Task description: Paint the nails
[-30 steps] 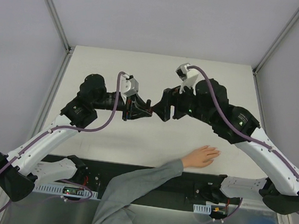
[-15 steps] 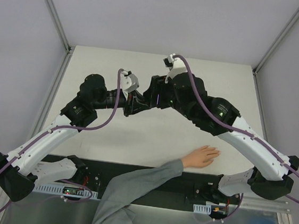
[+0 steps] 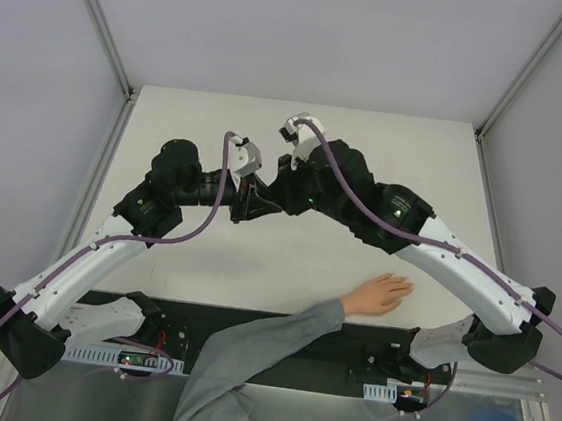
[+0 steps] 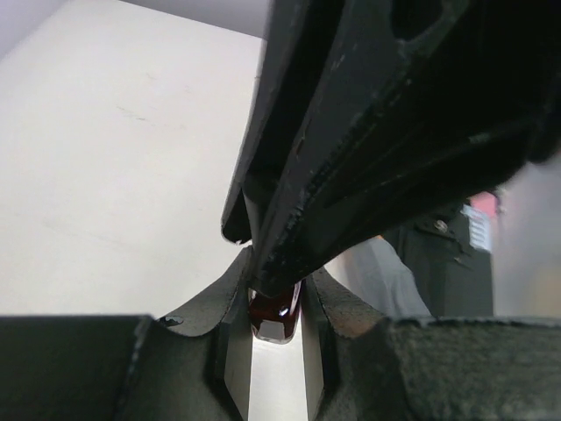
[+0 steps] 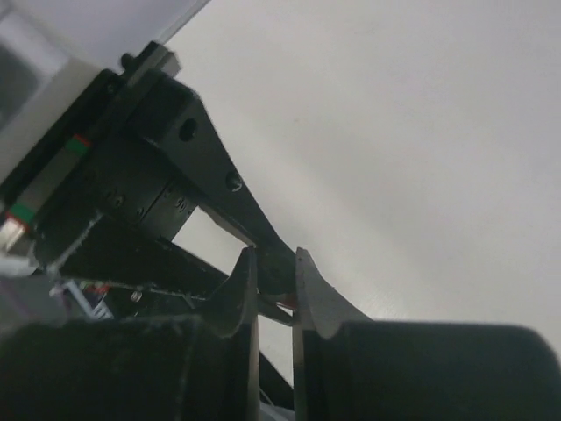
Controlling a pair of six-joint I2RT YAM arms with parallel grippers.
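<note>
- A bare, light-skinned hand (image 3: 381, 293) is laid palm down on the near right part of the surface (image 3: 388, 151), with the fingers held together and pointed to the right.
- A grey sleeve (image 3: 278, 336) is seen leading from the wrist back across the near edge.
- The nails (image 3: 407, 284) are placed at the fingertips. From above they are too small to be told apart, and no colour on them can be made out.
- The hand is well apart from both tools, which are met at mid-surface, left of centre.
- The left tool (image 4: 276, 303) is clamped on a small dark red bottle (image 4: 273, 320), which is pressed between both fingers.
- The right tool (image 5: 273, 263) is brought against the left tool from the far right. Its fingers are set close together with a dark part in the narrow gap, and a trace of red is noted there.
- Whether that part is gripped cannot be told.
</note>
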